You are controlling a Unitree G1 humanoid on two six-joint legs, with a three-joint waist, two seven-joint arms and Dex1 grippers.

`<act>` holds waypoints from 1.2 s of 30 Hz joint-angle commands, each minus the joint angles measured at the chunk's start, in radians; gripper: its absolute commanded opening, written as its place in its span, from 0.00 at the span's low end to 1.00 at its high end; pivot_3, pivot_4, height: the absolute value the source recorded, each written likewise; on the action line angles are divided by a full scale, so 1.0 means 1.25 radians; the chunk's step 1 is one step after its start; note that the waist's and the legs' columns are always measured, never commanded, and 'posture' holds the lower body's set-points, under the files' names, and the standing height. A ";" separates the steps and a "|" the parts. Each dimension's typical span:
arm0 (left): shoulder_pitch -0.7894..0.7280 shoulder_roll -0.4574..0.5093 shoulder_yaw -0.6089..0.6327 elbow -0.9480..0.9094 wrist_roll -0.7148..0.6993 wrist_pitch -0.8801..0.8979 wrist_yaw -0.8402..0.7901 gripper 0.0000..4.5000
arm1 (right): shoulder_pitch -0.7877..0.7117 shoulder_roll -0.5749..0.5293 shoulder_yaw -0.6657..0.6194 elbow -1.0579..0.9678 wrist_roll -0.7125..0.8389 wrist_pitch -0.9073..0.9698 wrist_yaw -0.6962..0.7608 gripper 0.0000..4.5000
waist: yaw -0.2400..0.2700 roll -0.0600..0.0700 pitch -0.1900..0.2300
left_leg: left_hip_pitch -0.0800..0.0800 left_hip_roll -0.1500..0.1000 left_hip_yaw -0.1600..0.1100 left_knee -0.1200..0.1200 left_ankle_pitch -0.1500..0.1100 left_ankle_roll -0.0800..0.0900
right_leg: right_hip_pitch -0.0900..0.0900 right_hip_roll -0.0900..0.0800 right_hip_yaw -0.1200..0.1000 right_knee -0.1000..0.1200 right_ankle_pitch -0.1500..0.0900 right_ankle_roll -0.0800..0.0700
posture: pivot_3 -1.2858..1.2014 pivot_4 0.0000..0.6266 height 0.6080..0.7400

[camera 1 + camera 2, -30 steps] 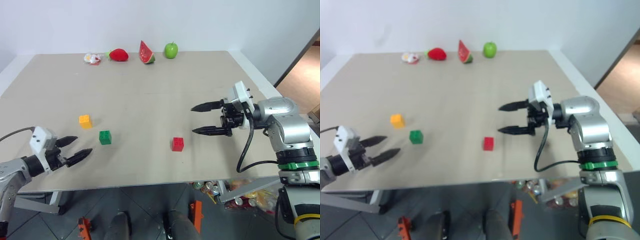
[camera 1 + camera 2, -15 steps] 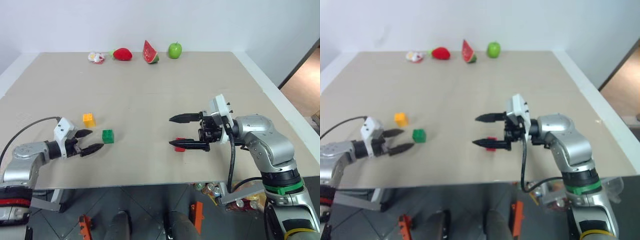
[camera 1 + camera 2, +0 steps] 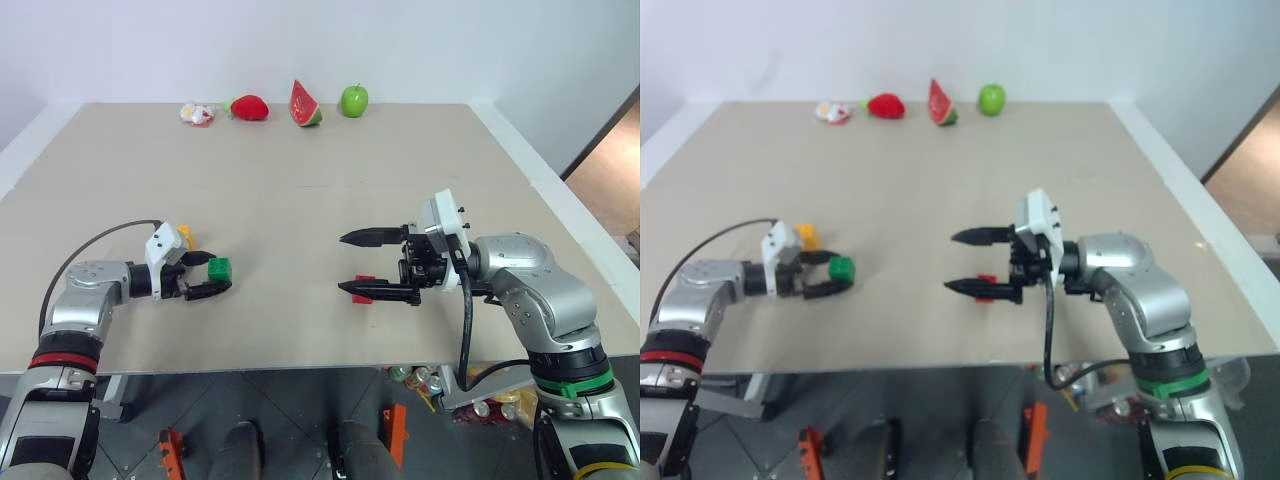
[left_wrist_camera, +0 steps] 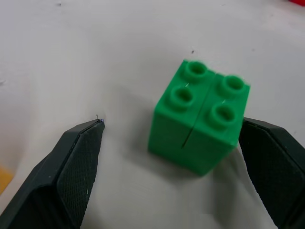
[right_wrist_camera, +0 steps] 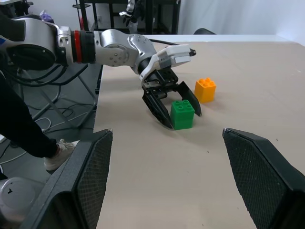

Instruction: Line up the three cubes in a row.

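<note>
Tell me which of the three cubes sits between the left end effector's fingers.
The green cube: it sits between the open left end effector fingers. The yellow-orange cube stands beside it, the red cube farther right.

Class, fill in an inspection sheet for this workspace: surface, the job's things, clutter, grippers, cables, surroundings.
Surface: beige table, flat.
Job's things: green cube between the left gripper's fingers, one finger against its side, a gap at the other; yellow-orange cube just behind it; red cube apart, under the right gripper.
Clutter: strawberry, watermelon slice, green apple and a small white-red item along the far edge.
Grippers: left gripper open around the green cube; right gripper open above the table.
Cables: black cable looping at the left arm.
Surroundings: white wall.
</note>
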 commanded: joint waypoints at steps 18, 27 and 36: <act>-0.028 -0.051 -0.054 -0.051 0.027 0.026 -0.089 0.29 | 0.017 -0.009 -0.017 -0.037 0.040 0.015 -0.024 0.86 | 0.002 0.000 0.000 | -0.001 0.000 0.000 0.003 0.000 0.000 | 0.001 0.000 0.001 0.000 0.001 0.001 | 0.52 0.24 1.00; -0.090 -0.120 -0.144 -0.076 0.079 -0.019 -0.098 0.29 | 0.013 -0.010 -0.017 -0.024 0.025 0.000 -0.031 0.86 | 0.001 0.000 0.000 | -0.001 0.000 0.000 0.006 0.000 0.000 | 0.001 0.001 0.002 0.001 0.002 0.001 | 0.52 0.24 1.00; -0.265 -0.184 -0.236 0.162 0.200 -0.169 -0.119 0.29 | 0.099 -0.123 -0.075 -0.003 -0.026 -0.043 -0.015 0.86 | 0.009 0.000 0.000 | -0.001 -0.001 0.000 0.008 0.000 0.001 | 0.004 0.000 0.002 0.000 0.003 0.003 | 0.52 0.24 1.00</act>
